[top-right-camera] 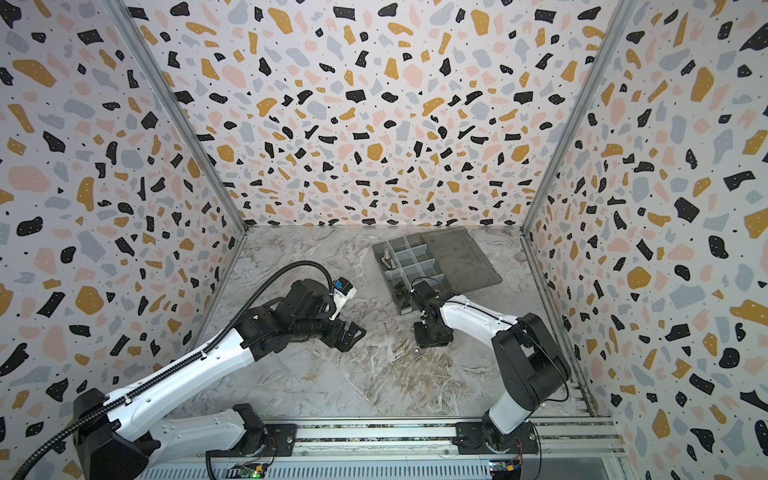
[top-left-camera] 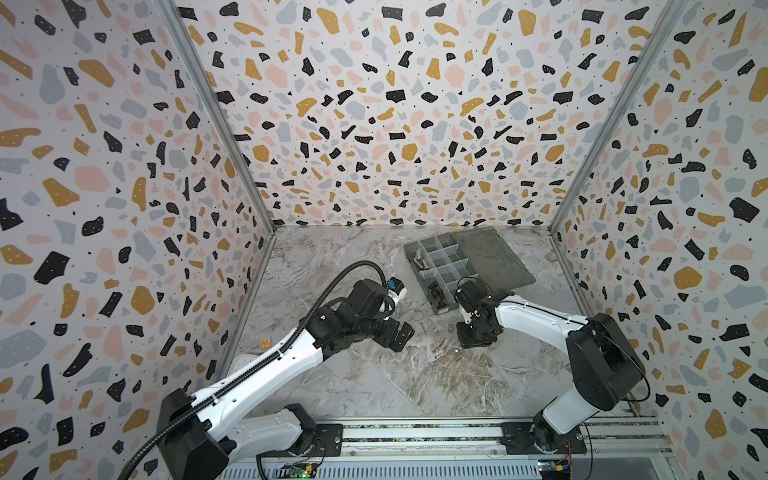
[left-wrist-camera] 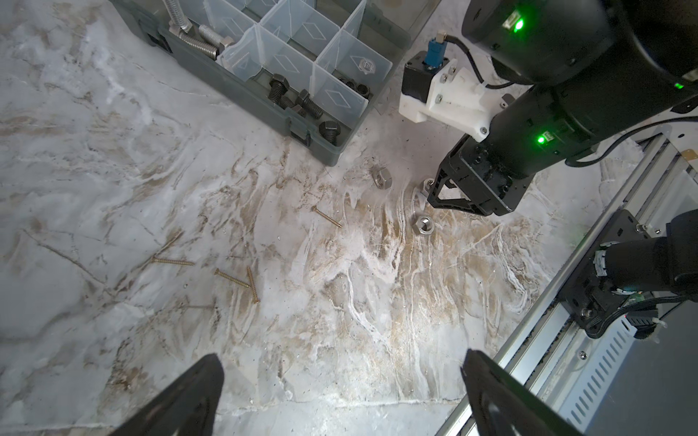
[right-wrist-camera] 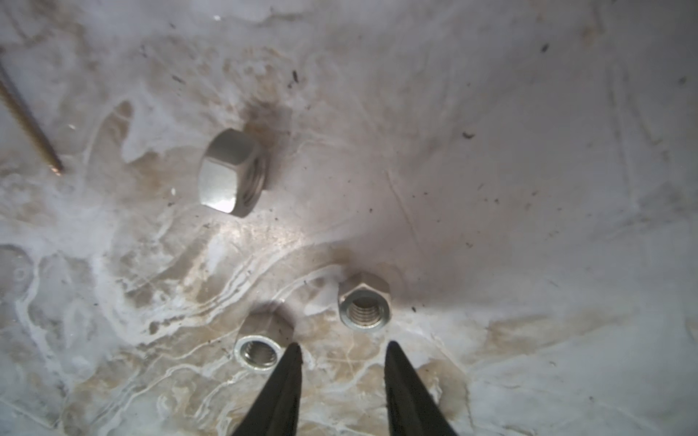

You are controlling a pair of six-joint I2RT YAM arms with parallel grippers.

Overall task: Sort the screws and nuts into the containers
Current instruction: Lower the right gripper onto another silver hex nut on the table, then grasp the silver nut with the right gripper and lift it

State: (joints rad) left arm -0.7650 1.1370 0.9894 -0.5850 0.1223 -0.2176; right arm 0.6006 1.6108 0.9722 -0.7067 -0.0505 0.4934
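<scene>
Containers of the smoky-grey organiser box (left-wrist-camera: pixel 245 94) lie toward the back right of the marble table (top-left-camera: pixel 374 374), lid (top-left-camera: pixel 494 257) open flat, with silver bolts (left-wrist-camera: pixel 204 41) and black bolts (left-wrist-camera: pixel 298 102) in separate compartments. Left gripper (left-wrist-camera: pixel 340 355) hovers with jaws spread wide and empty; right gripper (right-wrist-camera: pixel 343 344) sits low near the box's front corner, fingers parted over bare table, grasping nothing. Three silver nuts (right-wrist-camera: pixel 234 171) lie loose there, one just beside a fingertip, and thin brass screws (left-wrist-camera: pixel 232 278) lie scattered farther off.

Marble table (left-wrist-camera: pixel 113 151): organiser box (left-wrist-camera: pixel 226 85), silver nuts (right-wrist-camera: pixel 234 171), brass screws (left-wrist-camera: pixel 328 218)
</scene>
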